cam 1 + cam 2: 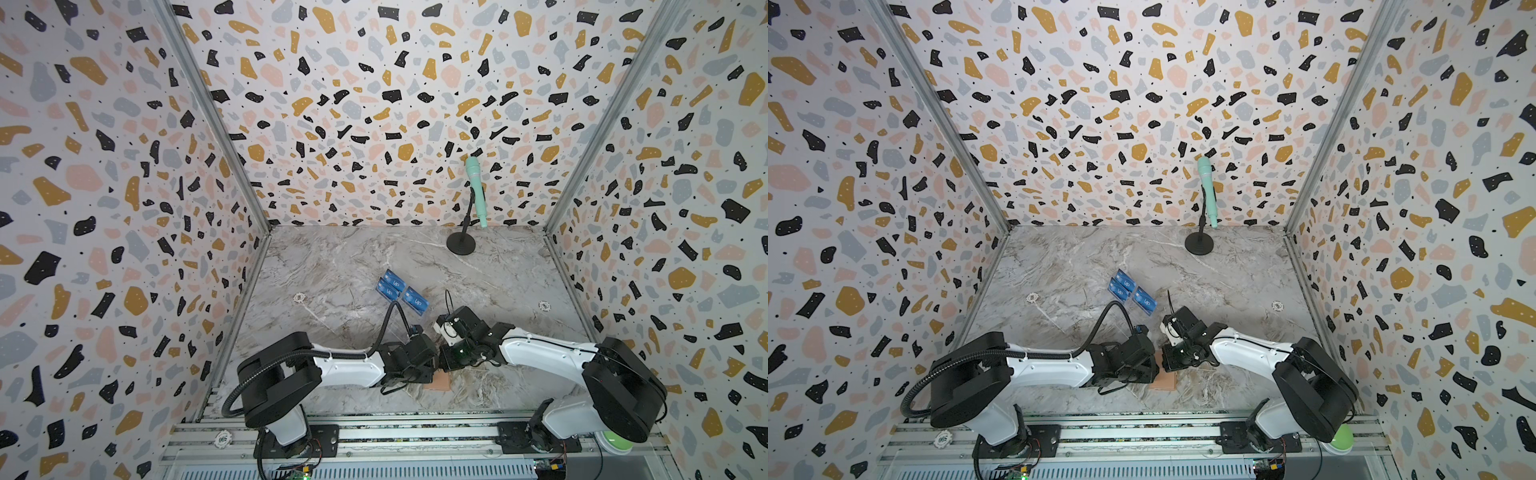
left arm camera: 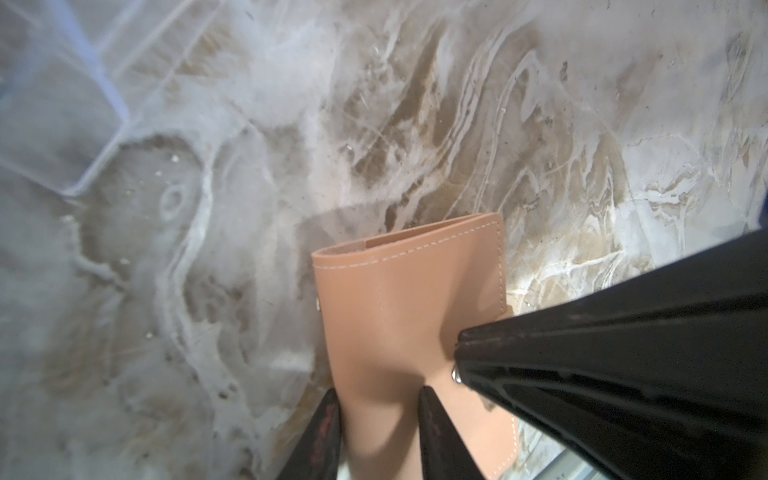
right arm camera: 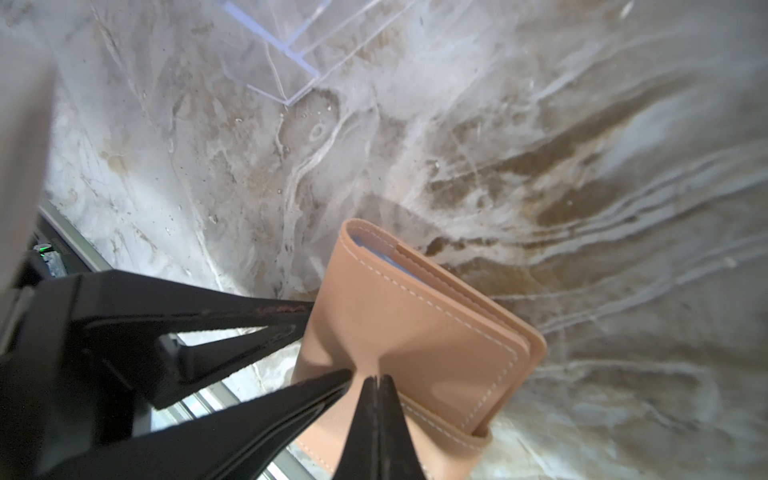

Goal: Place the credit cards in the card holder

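Note:
The salmon-pink card holder (image 1: 438,381) (image 1: 1165,381) lies folded near the table's front edge, between both wrists. My left gripper (image 2: 378,395) is part open at the card holder (image 2: 395,299), one finger on each side of its body. My right gripper (image 3: 376,378) is shut, tips pressed together against the card holder (image 3: 436,332) cover beside the snap tab; it shows as a black wedge (image 2: 459,357) in the left wrist view. A bluish edge shows between the covers. Blue VIP credit cards (image 1: 392,284) (image 1: 1144,300) stand farther back in a clear acrylic stand (image 3: 291,41), away from both grippers.
A mint microphone (image 1: 473,191) on a black round-based stand (image 1: 461,243) is at the back right. Two small white round tokens (image 1: 299,297) (image 1: 544,306) lie on the marble table. Patterned walls close three sides. An aluminium rail (image 1: 374,432) runs along the front.

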Robot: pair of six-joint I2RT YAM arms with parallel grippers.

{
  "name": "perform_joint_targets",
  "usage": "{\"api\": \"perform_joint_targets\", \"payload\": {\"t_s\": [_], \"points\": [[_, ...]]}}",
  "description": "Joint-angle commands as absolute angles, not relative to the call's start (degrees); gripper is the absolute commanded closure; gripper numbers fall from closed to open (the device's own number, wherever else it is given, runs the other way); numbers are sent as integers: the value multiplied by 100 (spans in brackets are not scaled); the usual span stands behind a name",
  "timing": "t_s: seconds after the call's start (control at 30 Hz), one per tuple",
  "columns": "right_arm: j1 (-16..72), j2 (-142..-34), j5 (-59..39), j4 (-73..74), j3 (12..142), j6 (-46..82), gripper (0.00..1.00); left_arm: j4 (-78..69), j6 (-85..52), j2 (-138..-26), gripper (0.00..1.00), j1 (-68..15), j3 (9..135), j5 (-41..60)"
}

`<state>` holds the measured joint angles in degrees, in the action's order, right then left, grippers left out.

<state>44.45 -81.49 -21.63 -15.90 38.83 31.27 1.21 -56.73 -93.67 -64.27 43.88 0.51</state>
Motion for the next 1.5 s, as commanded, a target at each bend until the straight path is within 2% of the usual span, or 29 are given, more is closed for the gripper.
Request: {"api": "perform_joint_targets", "payload": {"t_s": [0.0, 0.97, 1.47], "points": [[4604, -8163, -2384, -1646, 3870, 3182, 100, 457, -5686, -9598, 67, -6482, 4255, 106], [4386, -7839, -2735, -1403, 3779, 3296, 100, 414, -5766, -9598, 67, -6495, 4183, 75], [4359, -7588, -2036, -1608, 3762, 3320, 100, 400, -5774, -9598, 67, -6502, 4176, 70]]}}
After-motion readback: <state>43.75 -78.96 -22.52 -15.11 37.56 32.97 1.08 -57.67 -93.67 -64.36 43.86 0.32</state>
